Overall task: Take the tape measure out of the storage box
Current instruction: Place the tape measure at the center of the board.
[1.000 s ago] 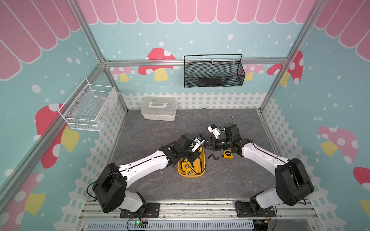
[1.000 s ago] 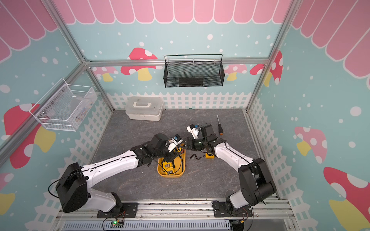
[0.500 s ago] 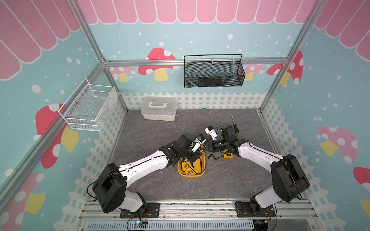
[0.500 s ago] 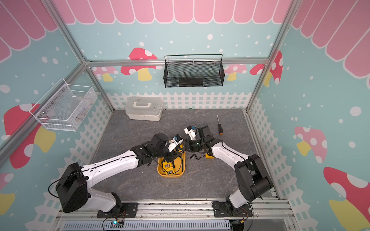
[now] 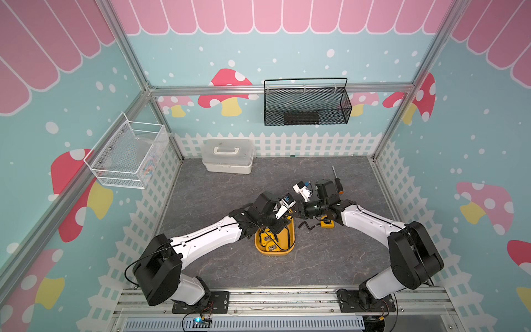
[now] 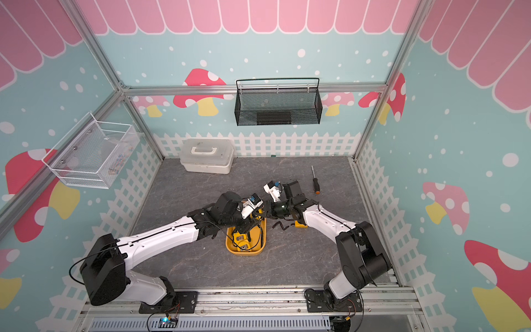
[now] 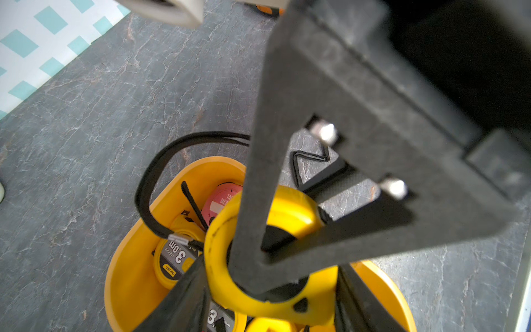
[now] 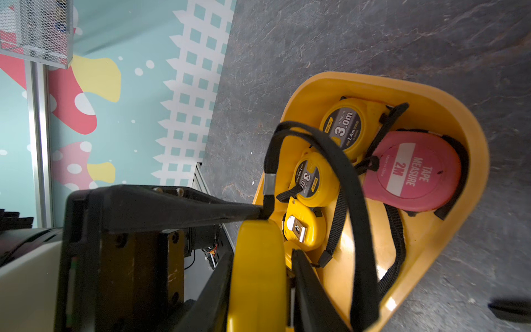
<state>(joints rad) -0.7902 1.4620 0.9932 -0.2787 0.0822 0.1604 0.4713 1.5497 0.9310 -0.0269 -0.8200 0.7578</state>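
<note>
the left gripper [image 7: 271,267] is clamped on a yellow tape measure [image 7: 290,212], held just above the storage box [image 5: 274,253], where other yellow tapes [image 8: 343,128] and a pink tape [image 8: 413,172] lie. reaching in from the box's right side, the right gripper [image 8: 263,258] is closed on the same tape measure's flat faces.

Left arm [image 5: 207,238] in from lower left, right arm [image 5: 370,221] from lower right, wrists close together mid-frame. I read left gripper [image 7: 270,287] and right gripper [image 8: 258,276] both clamped on one tape measure [image 8: 258,244].
</note>
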